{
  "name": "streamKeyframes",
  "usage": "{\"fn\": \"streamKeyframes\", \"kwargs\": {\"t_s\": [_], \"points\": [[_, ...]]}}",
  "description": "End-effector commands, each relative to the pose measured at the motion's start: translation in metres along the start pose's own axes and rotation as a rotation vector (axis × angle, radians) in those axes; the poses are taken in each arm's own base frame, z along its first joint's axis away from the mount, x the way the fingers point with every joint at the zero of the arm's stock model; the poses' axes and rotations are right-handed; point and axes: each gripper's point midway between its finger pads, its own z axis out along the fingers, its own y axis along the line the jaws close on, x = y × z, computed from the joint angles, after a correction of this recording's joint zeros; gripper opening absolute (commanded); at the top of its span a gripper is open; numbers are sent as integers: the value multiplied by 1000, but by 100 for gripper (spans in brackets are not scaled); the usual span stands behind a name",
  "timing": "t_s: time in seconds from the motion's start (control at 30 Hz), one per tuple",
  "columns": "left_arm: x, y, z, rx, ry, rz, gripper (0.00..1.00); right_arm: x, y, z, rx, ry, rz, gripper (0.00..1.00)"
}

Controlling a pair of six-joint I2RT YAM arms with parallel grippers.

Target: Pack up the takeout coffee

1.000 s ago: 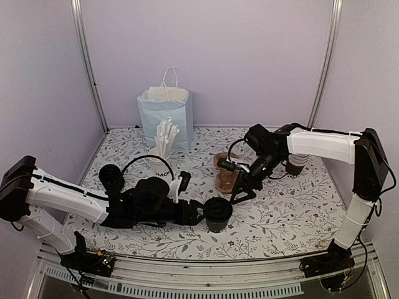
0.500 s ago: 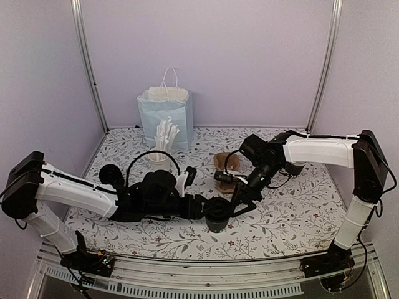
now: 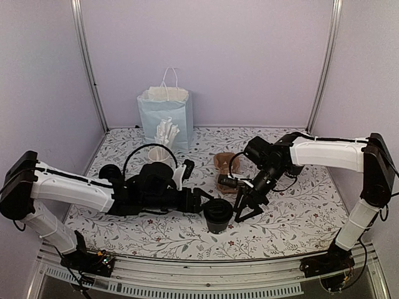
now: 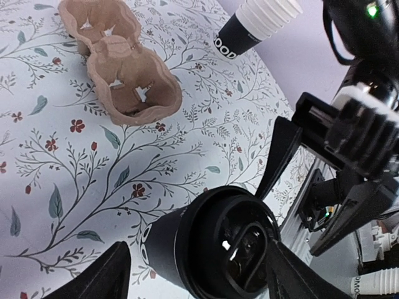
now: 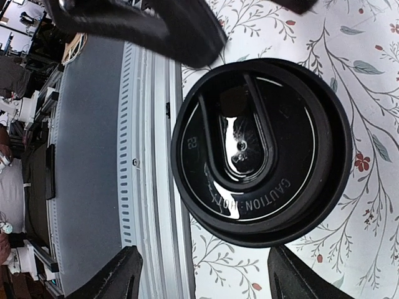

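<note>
Black lid (image 5: 262, 149): embossed "CAUTION HOT". Black cup (image 4: 240, 34) beyond carrier: white lettering, only partly legible.

The table (image 3: 293, 218) under the left fingers (image 4: 106, 274) wears a white cloth (image 4: 187, 168) with thin grey twigs, green leaves and small red flowers. Far past the fingers stand plain pale purple walls (image 3: 249, 56), with a silver pole (image 3: 88, 62) in each back corner. Just past the right fingers (image 5: 121, 274) a silver rail (image 5: 156, 187) runs along the table edge, then grey floor (image 5: 87, 156). The light is soft.
</note>
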Motion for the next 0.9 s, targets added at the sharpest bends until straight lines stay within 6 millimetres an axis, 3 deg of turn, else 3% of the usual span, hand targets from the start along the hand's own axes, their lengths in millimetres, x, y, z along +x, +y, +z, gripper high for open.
{"fn": "streamKeyframes", "kwargs": {"t_s": [0.0, 0.17, 0.37, 0.57, 0.87], "points": [[0, 11, -32, -45, -29, -105, 77, 1, 6, -11, 13, -12, -31, 72], [28, 11, -44, -20, 20, -244, 77, -15, -11, -33, 77, -50, -40, 72], [49, 2, -31, 34, 83, -316, 74, -46, -25, -41, 119, -101, -93, 73], [48, -9, -21, 90, 87, -318, 69, -52, -37, -26, 76, -100, -78, 73], [36, -5, -7, 84, 80, -278, 65, -39, -22, -16, 18, -90, -71, 73]]}}
